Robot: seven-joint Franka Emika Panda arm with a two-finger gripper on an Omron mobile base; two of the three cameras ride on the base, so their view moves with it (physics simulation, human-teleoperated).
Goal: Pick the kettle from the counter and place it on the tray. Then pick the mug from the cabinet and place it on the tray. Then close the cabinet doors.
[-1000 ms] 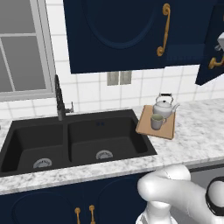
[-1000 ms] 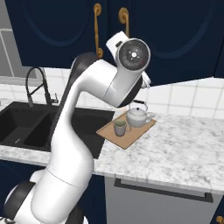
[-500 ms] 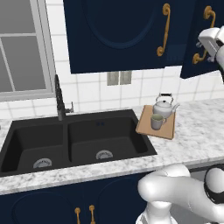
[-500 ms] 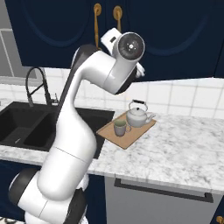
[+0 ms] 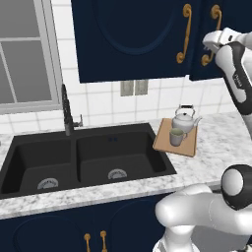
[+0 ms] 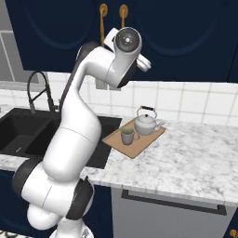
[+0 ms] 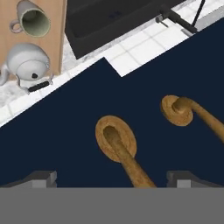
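Cabinet doors (image 5: pixel 147 34) now almost shut; gripper (image 7: pixel 111 177) moved onto brass handle (image 7: pixel 120 146)

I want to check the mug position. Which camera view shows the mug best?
The right base view: the mug stands upright on the tray, beside the kettle. The left base view shows it smaller; the hand view shows mainly its opening.

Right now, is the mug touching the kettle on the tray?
Apart. The hand view shows bare wood of the tray between the mug and the kettle; the right base view shows that gap too.
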